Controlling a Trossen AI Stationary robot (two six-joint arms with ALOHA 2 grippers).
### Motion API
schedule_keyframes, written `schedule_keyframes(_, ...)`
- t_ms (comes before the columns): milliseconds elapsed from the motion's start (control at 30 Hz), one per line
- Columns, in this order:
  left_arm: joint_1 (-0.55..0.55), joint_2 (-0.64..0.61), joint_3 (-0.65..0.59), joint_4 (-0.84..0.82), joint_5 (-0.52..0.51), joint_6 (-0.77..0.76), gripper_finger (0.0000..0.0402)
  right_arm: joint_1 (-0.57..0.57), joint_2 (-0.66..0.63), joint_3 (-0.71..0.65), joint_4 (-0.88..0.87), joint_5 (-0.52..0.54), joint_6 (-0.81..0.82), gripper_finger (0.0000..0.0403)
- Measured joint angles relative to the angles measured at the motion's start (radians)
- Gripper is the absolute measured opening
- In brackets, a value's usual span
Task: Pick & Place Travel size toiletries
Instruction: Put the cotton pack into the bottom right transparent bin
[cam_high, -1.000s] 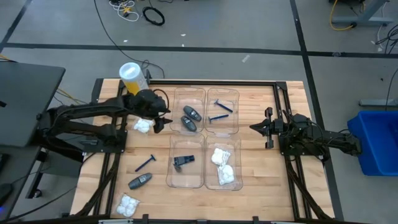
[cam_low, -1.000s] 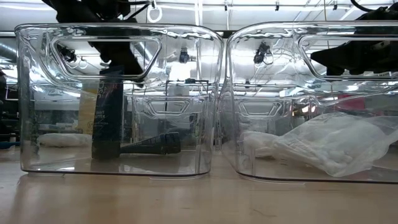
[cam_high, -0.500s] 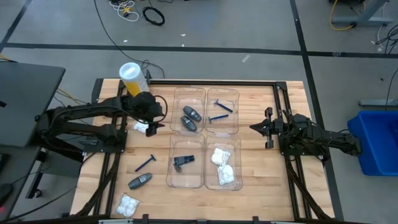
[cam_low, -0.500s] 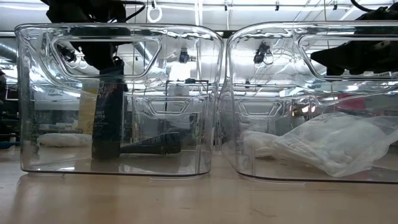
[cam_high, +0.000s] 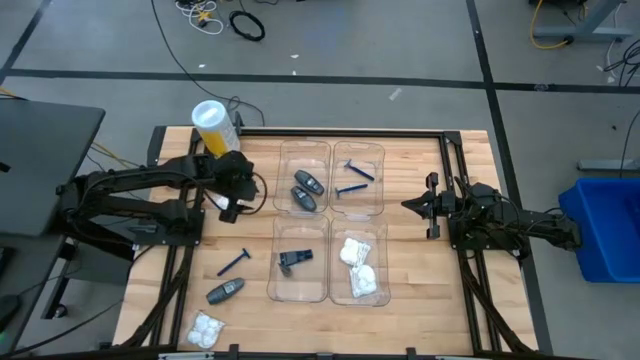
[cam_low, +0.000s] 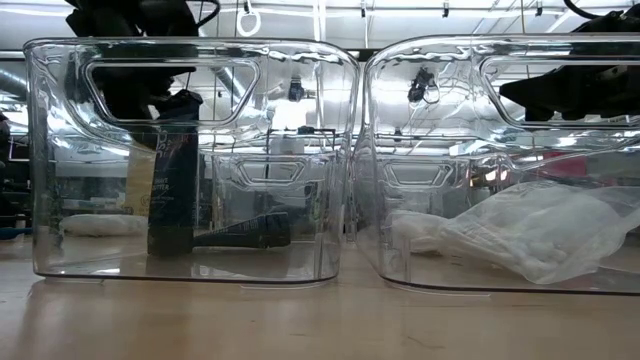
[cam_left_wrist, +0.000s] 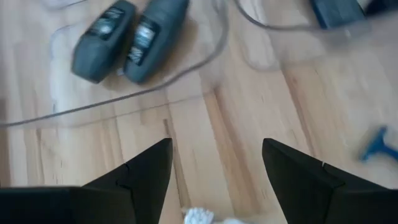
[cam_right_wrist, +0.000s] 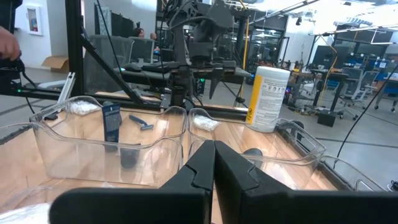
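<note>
My left gripper (cam_left_wrist: 214, 144) hangs open over the table's left part, left of the trays, pointing steeply down. A white crinkly packet (cam_left_wrist: 202, 216) lies on the wood below it, between the finger bases and mostly hidden by the hand (cam_high: 240, 200). Two dark grey tubes (cam_left_wrist: 124, 37) lie in the far left tray (cam_high: 304, 150). On the bare wood lie a blue razor (cam_high: 235, 262), a grey tube (cam_high: 226, 291) and another white packet (cam_high: 206, 328). My right gripper (cam_high: 412, 206) waits shut at the table's right, held level.
Four clear trays stand mid-table: one holds two blue razors (cam_high: 353, 180), one a dark piece (cam_high: 294, 258), one white packets (cam_high: 358, 265). A yellow-and-white cylinder (cam_high: 214, 125) stands at the far left corner. Bare wood lies between the trays and the right arm.
My left gripper has gone from the far left tray's edge toward the table's left edge and sunk a little, rolling about its own axis. It now hangs over the white packet, still open. The right arm has kept still.
</note>
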Motion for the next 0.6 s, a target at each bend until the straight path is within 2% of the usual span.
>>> schedule_keyframes(233,0.0,0.0,0.0,-0.066,0.01,0.175,0.0255,0.0,0.0,0.0,0.0,0.0,0.0,0.0014)
schedule_keyframes(600,-0.004,0.017,-0.056,-0.152,0.015,0.304,0.0255,0.0,0.0,0.0,0.0,0.0,0.0,0.0014)
